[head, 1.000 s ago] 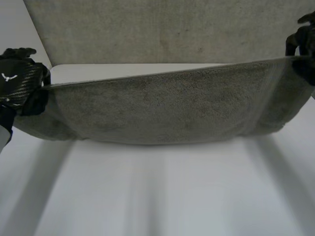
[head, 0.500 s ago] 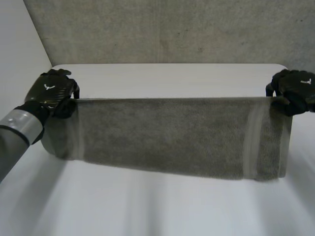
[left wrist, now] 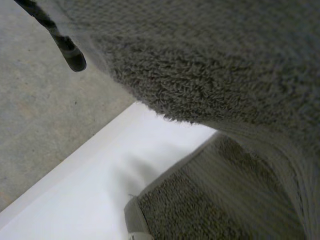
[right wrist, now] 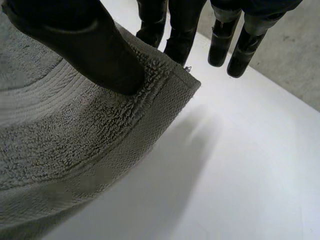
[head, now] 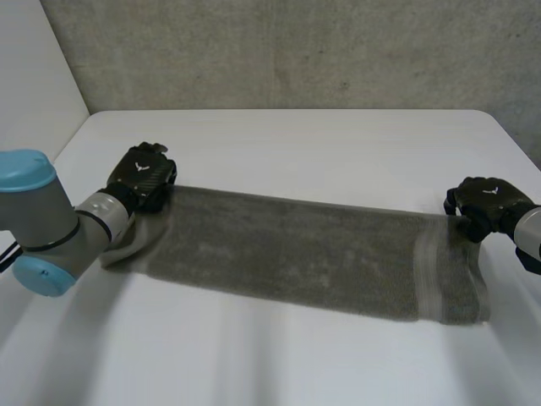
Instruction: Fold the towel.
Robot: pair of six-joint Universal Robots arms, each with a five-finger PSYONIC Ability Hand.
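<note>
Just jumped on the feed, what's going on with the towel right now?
Both hands hold the grey-green terry towel over the white table. The left hand grips the far left corner, with that end raised off the table. The right hand pinches the far right corner between thumb and fingers. The towel lies stretched as a long strip between them. A second layer lies under the raised end, so it looks doubled over.

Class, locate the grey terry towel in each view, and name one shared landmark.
Head view: grey terry towel lies stretched across the white table.
Left wrist view: towel hangs under the left robot hand.
Right wrist view: right robot hand pinches the towel's corner.
Shared landmark: the white table.
</note>
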